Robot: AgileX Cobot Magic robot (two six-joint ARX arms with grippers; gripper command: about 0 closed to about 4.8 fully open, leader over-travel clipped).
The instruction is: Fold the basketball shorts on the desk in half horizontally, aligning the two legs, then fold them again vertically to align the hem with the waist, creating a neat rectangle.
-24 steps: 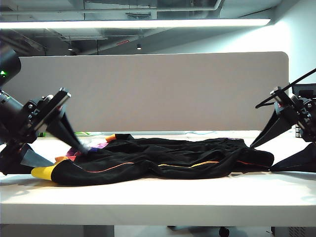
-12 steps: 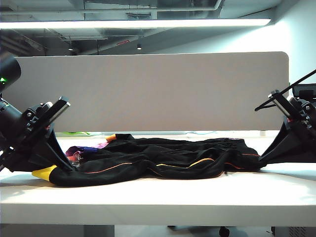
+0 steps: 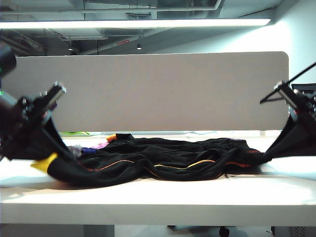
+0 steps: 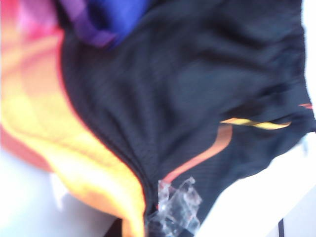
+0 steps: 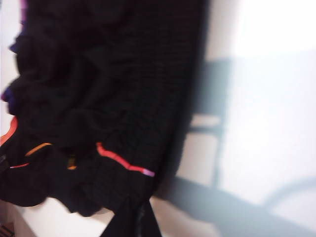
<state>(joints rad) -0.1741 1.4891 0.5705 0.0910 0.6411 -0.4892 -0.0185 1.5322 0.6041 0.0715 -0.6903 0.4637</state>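
The black basketball shorts (image 3: 163,157) lie stretched sideways across the white desk (image 3: 158,195). Thin orange piping runs along the front leg (image 3: 118,164). My left gripper (image 3: 66,148) is at the left end, shut on the fabric where the hem (image 3: 45,163) shows its yellow band. In the left wrist view the gripper (image 4: 150,222) pinches the black cloth beside the yellow and orange hem (image 4: 64,143). My right gripper (image 3: 267,156) is shut on the gathered black waist (image 3: 244,150) at the right end. The right wrist view shows the gripper (image 5: 133,219) closed on the waist (image 5: 108,74).
A grey divider panel (image 3: 158,89) stands along the back of the desk. The thick front edge (image 3: 158,210) runs across the view. Bare white tabletop (image 5: 266,123) lies beyond the waist, to the right.
Both grippers shut on the shorts' ends and rose a little. The left end with the yellow band and the right waist end are now lifted slightly off the desk.
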